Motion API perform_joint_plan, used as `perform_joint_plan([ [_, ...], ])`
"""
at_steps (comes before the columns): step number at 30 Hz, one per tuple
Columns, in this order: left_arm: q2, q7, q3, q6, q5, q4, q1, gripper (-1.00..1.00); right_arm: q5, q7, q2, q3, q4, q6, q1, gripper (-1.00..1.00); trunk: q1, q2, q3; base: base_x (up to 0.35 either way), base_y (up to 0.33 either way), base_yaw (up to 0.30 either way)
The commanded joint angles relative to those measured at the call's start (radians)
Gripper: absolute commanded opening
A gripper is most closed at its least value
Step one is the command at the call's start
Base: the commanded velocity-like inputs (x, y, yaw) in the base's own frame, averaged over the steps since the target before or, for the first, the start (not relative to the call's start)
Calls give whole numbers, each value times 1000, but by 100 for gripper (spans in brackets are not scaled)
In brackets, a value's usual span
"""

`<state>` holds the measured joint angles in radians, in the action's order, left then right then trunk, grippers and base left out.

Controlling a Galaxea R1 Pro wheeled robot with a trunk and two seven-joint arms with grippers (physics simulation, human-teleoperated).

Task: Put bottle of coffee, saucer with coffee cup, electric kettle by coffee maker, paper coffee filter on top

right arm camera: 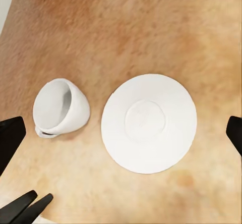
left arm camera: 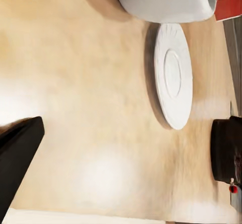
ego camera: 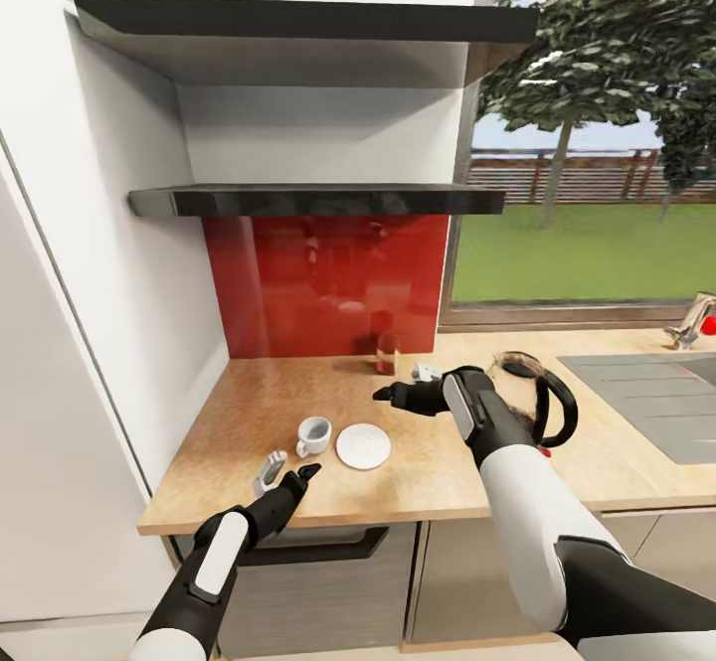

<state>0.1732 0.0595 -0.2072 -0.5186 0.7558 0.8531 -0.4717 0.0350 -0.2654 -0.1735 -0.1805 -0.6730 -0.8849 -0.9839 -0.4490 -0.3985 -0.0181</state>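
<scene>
Coffee cup [ego camera: 314, 433], light, rigid and breakable, stands near the countertop's [ego camera: 249, 413] front edge just beside the saucer [ego camera: 363, 445]; pinch its rim; both the left gripper [ego camera: 285, 470] and the right gripper [ego camera: 401, 384] hang spread, empty.

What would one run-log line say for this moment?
left gripper: open, empty | right gripper: open, above counter | coffee cup: beside saucer, not on it | electric kettle: on countertop
</scene>
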Motion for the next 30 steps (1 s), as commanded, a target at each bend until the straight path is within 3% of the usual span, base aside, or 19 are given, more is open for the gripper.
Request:
perform_joint_plan([
  [1, 1, 2, -3, -8, -2, 0, -1, 100, 3, 0, -1, -5, 2, 10, -1, 100, -1, -2, -2, 226, -1, 0],
  [6, 1, 3, 35, -8, 13, 6, -1, 100, 2, 0, -1, -5, 7, 49, -1, 100, -1, -2, -2, 254, 0, 0],
  [11, 1, 26, 42, -11, 63, -14, 21, 100, -5, -5, -1, -2, 30, 73, 22, 100, -1, -1, -2, 21, 0, 0],
  [15, 1, 26, 49, -15, 72, 6, 23, 100, 1, -1, 11, -2, 53, 59, 39, 100, -1, -1, -2, 0, 0, 0],
  [22, 0, 72, 53, -15, 58, 10, 24, 100, 6, -3, 48, -2, 92, 32, 63, 100, -1, -1, -2, 0, 0, 0],
  [27, -1, 91, 80, -18, 35, 29, 21, 100, 7, -2, 49, -4, 120, 32, 64, 100, -1, -1, -2, 0, 0, 0],
  [30, -2, 92, 96, -34, 52, 46, 14, 100, 8, -2, 50, -4, 137, 32, 64, 100, -1, -1, -2, 0, 0, 0],
])
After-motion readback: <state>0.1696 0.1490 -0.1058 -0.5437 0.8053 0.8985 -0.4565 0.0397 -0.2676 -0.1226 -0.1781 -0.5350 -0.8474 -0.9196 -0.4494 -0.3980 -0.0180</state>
